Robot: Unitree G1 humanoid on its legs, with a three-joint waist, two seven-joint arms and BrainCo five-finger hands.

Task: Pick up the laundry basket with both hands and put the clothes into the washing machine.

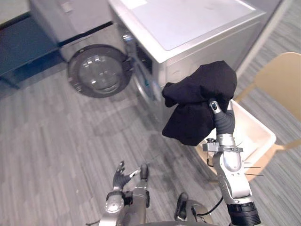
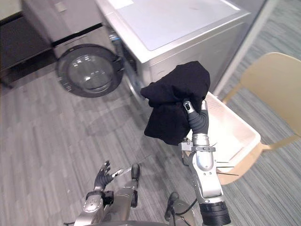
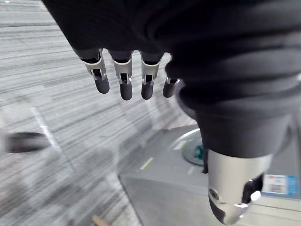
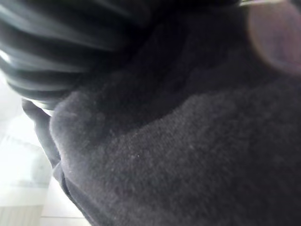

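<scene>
Left eye view | right robot hand in black garment, grip unclear | left robot hand slack | washer label unreadable

**No print legible**

No word, number or brand can be read anywhere.

The washer has a pale sheet at the far left corner of its top, with print too small to make out. A blue-and-white sticker sits on the washer's front, and its lines of text are blurred. A small teal mark sits by the washer's door opening, its shape unclear. A small pale socket or switch plate sits on the grey wall left of the washer, also too small to read.
</scene>
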